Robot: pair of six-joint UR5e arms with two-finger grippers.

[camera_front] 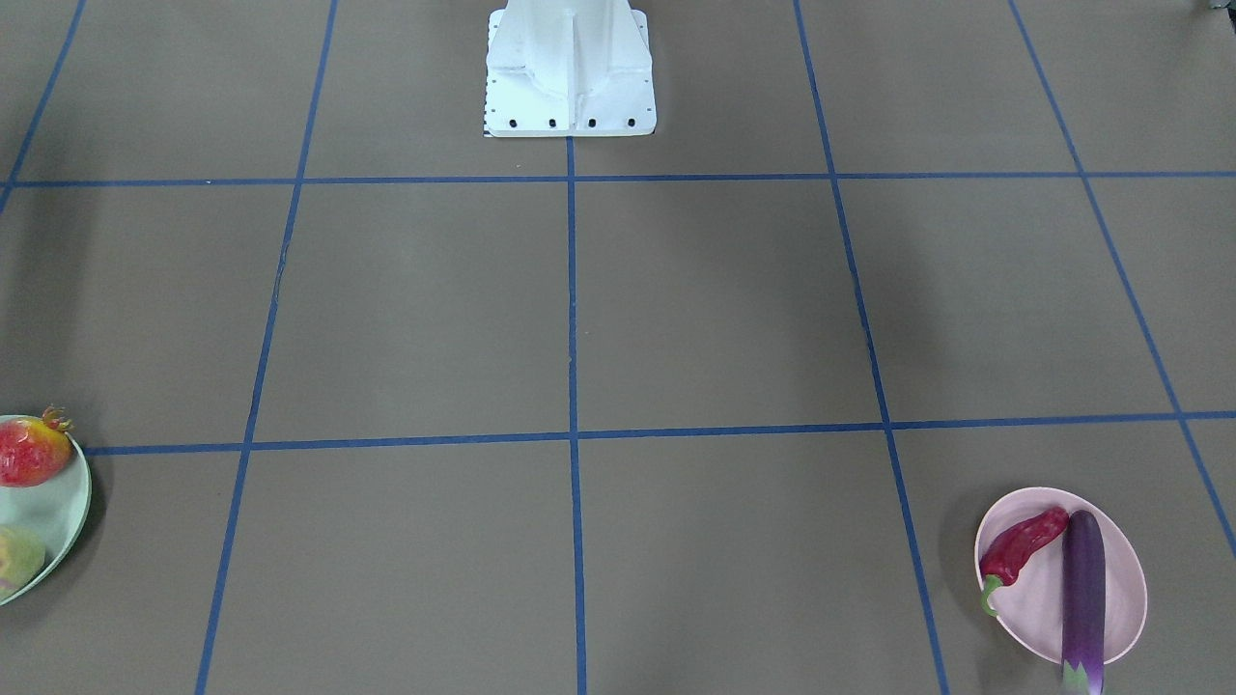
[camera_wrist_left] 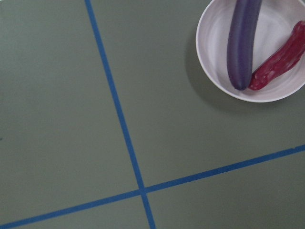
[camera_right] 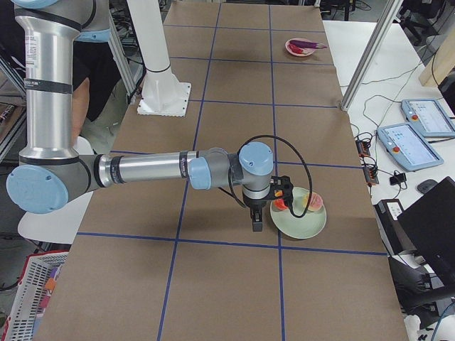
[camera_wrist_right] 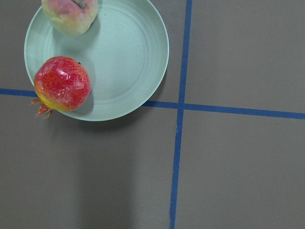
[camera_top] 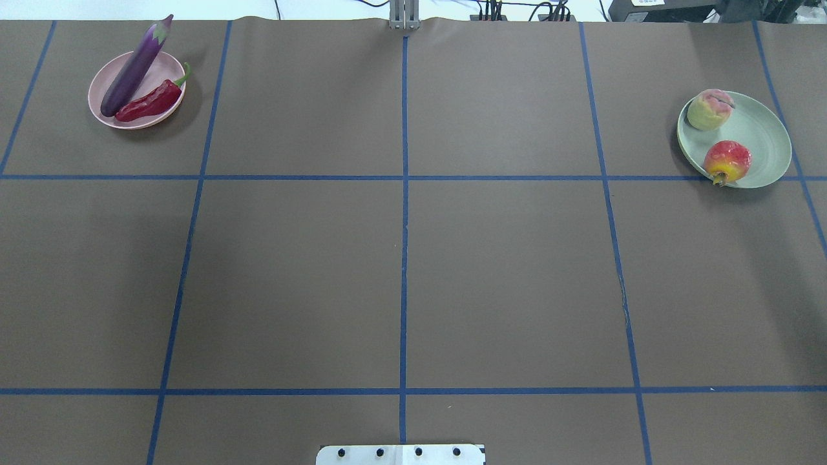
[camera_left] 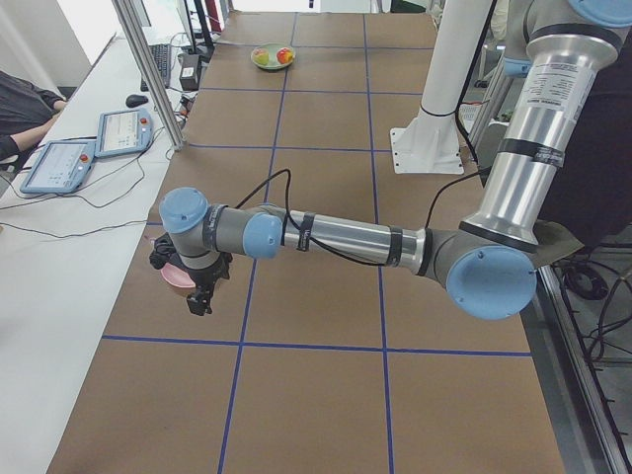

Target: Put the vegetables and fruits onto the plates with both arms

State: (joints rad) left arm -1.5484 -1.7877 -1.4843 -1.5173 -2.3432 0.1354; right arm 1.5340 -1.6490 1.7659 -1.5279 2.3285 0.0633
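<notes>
The purple eggplant [camera_top: 132, 68] and the red chili [camera_top: 150, 102] lie side by side in the pink plate [camera_top: 165, 68] at the far left; the left wrist view shows them in that plate [camera_wrist_left: 214, 28]. The pomegranate [camera_top: 727, 160] and the peach [camera_top: 709, 110] sit in the mint green plate [camera_top: 762, 139] at the far right, as the right wrist view shows [camera_wrist_right: 124, 57]. My left gripper [camera_left: 200, 291] hangs just by the pink plate [camera_left: 178, 278]. My right gripper [camera_right: 257, 220] hangs just beside the green plate [camera_right: 298, 224]. I cannot tell whether either gripper is open or shut.
The white base mount [camera_top: 400, 454] stands at the table's near edge. Blue tape lines grid the brown table. Aluminium posts [camera_left: 148, 69] and tablets [camera_right: 407, 145] stand along the operators' side, where a person [camera_left: 20, 109] sits.
</notes>
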